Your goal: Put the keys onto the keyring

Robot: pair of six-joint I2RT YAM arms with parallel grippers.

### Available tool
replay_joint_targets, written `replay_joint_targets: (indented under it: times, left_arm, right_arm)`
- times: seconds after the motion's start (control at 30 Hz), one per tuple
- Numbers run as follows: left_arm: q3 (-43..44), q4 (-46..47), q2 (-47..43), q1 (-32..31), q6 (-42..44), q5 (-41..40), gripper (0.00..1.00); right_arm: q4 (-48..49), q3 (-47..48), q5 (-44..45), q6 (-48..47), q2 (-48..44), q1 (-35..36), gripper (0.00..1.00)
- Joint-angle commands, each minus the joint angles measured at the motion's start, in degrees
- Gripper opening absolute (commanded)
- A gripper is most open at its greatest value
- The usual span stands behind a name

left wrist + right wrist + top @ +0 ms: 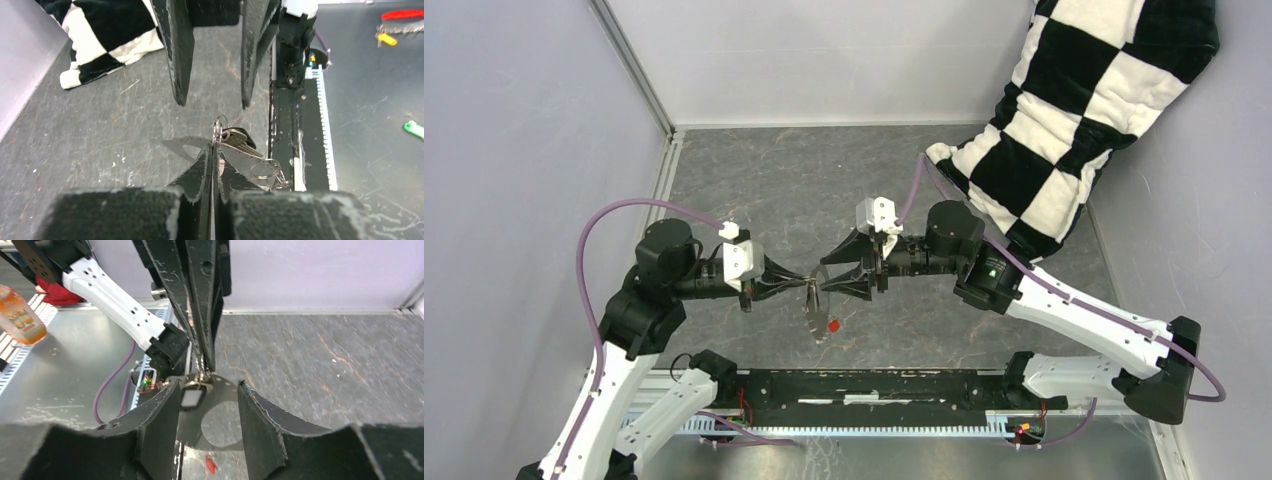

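My left gripper (805, 284) is shut on the edge of the keyring (816, 303), a thin grey metal hoop held above the table. In the left wrist view the shut gripper (212, 159) pinches the keyring (187, 144); small metal keys and split rings (264, 169) hang on its right side. My right gripper (827, 275) is open, one finger on each side of the hoop. In the right wrist view the open right gripper (207, 390) straddles the keyring (227, 387), and the black key with a pale spot (192, 398) hangs from it. The red key (833, 325) lies loose on the table, also seen in the right wrist view (210, 464).
A black-and-white checkered cushion (1074, 110) leans in the far right corner. The arms' black mounting rail (874, 385) runs along the near edge. Grey walls close in the left and back sides.
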Motion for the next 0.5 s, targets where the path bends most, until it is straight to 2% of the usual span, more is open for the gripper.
replay_joint_targets:
  times: [0.0,0.17,0.33,0.47]
  left_arm:
    - [-0.4,10.5,0.7,0.0,-9.0,5.6,0.02]
    - [-0.3,9.4,0.7,0.1,-7.4,5.9,0.02]
    - [-0.3,9.2,0.0,0.0,-7.0,5.5,0.02]
    - [0.1,9.2,-0.3,0.0,-7.1,5.4,0.02]
  right_arm:
    - [13.8,-1.9,-3.8,4.5,-0.3,0.0,0.53]
    - [13.8,0.2,-5.1,5.0,1.4,0.0,0.51]
    - [13.3,0.8,-6.4,6.0,3.1,0.0,0.37]
    - [11.7,1.3,-6.9,5.4,4.2,-0.1,0.31]
